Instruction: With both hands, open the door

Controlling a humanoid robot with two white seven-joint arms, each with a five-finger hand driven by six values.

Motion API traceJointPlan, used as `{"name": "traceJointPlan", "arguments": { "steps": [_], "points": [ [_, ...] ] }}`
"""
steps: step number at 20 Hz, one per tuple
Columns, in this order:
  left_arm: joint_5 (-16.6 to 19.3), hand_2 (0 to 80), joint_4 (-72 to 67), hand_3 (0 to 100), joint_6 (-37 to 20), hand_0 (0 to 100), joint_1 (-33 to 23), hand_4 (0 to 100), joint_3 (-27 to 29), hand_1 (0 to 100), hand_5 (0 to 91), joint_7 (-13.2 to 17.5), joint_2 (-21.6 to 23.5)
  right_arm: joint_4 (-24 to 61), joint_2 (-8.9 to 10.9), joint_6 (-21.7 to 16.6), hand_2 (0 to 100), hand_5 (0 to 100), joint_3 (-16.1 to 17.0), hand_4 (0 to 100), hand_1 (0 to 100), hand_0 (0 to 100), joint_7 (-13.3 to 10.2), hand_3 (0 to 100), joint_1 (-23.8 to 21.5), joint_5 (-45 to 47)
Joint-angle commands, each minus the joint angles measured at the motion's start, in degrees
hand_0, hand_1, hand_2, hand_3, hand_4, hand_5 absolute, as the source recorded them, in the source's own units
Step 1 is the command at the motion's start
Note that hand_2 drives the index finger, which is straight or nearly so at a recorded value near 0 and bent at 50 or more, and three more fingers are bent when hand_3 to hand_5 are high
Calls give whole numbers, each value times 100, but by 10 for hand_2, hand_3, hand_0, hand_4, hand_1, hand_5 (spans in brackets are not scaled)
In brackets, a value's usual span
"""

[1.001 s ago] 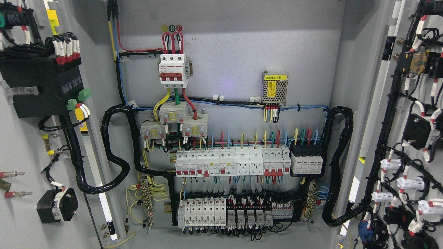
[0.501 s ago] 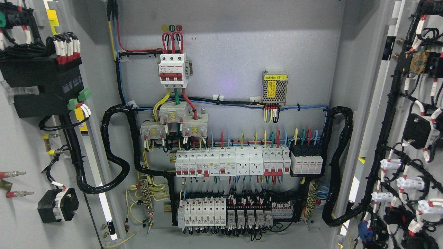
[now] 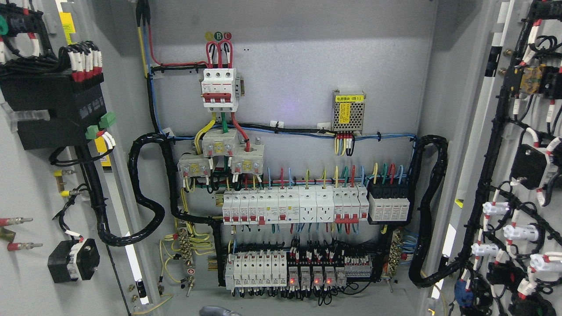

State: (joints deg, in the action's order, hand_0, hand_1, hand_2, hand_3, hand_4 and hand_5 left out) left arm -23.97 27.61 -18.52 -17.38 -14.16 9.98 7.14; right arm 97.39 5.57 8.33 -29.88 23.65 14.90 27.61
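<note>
Red indicator lights now lit on the row of small relays (image 3: 311, 277) along the bottom rail. A dark grey rounded shape (image 3: 217, 311) has come in at the bottom edge; can't tell what.

Open cabinet, grey back panel (image 3: 290, 66) carrying the gear.

Upper left of panel: three-pole breaker (image 3: 219, 89), red loops on top, red, green and yellow leads below running into three clear-cased blocks (image 3: 221, 156). Upper right: small perforated power module (image 3: 348, 111) with yellow label. A black and blue wire bundle (image 3: 303, 131) runs across between them. Mid panel: row of white breakers and sockets (image 3: 295, 205), black module block (image 3: 389, 202) at its right end. Near bottom edge: second row of white breakers (image 3: 256, 269), then relays (image 3: 314, 276) with three red lamps lit. Thick black looms (image 3: 147, 193) loop at both side edges.
</note>
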Motion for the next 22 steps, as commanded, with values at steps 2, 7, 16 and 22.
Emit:
{"name": "traceJointPlan", "arguments": {
  "steps": [2,7,16,22],
  "points": [
    [16,0,4713,157,164,371,-1134,0,440,212,0,12,508,1184,1155,-646,0,0,1405,0,67,215,-97,0,-1435,-10],
    [716,13,6552,148,287,363,-1602,0,642,212,0,117,499,1633,1297,-1578,0,0,2108,0,68,215,-97,0,-2622,-1],
    [939,6,8663,68,270,238,-1576,0,941,94,0,1208,350,2117,1543,-3037,0,0,2935,0,67,216,-97,0,-4319,16],
    [921,2,9087,38,-2,169,-1243,0,1125,43,0,1243,332,2179,1543,-3592,0,0,3445,0,68,215,-106,0,-4654,43]
  ]
}}
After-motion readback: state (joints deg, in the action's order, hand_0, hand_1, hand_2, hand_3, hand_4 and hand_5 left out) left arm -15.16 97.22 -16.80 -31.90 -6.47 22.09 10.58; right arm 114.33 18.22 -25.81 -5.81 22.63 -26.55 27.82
